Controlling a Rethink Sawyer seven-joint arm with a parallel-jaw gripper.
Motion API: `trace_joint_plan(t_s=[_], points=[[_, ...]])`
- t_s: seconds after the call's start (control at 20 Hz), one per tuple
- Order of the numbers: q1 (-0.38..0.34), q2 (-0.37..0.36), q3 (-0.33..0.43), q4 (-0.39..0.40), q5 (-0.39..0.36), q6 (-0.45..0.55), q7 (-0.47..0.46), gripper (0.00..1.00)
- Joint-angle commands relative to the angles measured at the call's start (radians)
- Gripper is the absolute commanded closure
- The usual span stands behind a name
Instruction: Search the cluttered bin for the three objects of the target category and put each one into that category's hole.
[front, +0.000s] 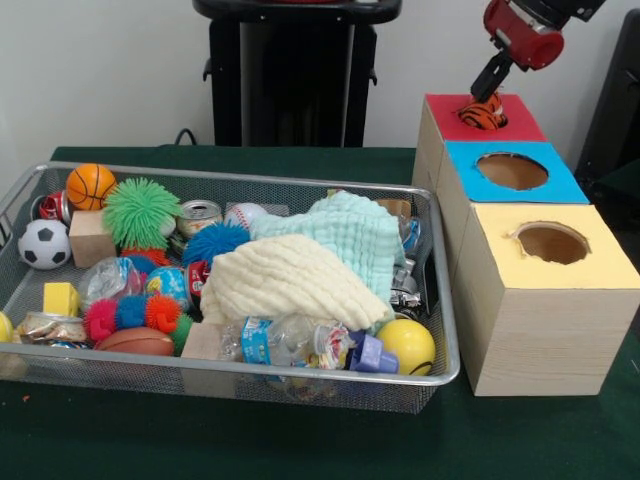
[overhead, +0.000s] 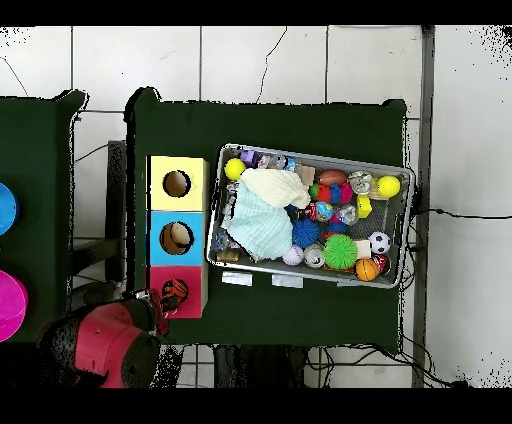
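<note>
My gripper (front: 487, 92) reaches down from the upper right and is shut on the orange tiger with black stripes (front: 483, 114), holding it at the mouth of the hole in the red-topped box (front: 522, 126). In the overhead view the tiger (overhead: 175, 293) sits over the red top (overhead: 196, 276), with my gripper (overhead: 160, 298) beside it. The silver wire-mesh bin (front: 300, 372) stands left of the boxes and also shows in the overhead view (overhead: 320, 158). No other plush animal shows in it.
The blue-topped hole (front: 512, 171) and the yellow-topped hole (front: 552, 243) are in the same row, nearer the camera. The bin holds a yellow cloth (front: 290, 280), a mint cloth (front: 350, 235), a green spiky ball (front: 141, 210), a soccer ball (front: 44, 243), cans and bottles.
</note>
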Motion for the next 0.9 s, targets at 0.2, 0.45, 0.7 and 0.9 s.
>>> trace_joint_plan(t_s=[0.2,0.45,0.7,0.9], points=[[-0.026,0.04,0.205,0.012,0.074,0.091,0.283,1.0],[-0.016,0.083,0.168,0.007,0.038,0.013,0.251,1.0],[-0.012,0.125,0.179,0.03,0.066,-0.246,0.251,1.0],[-0.189,-0.034,0.464,0.168,0.144,-0.527,0.153,1.0]])
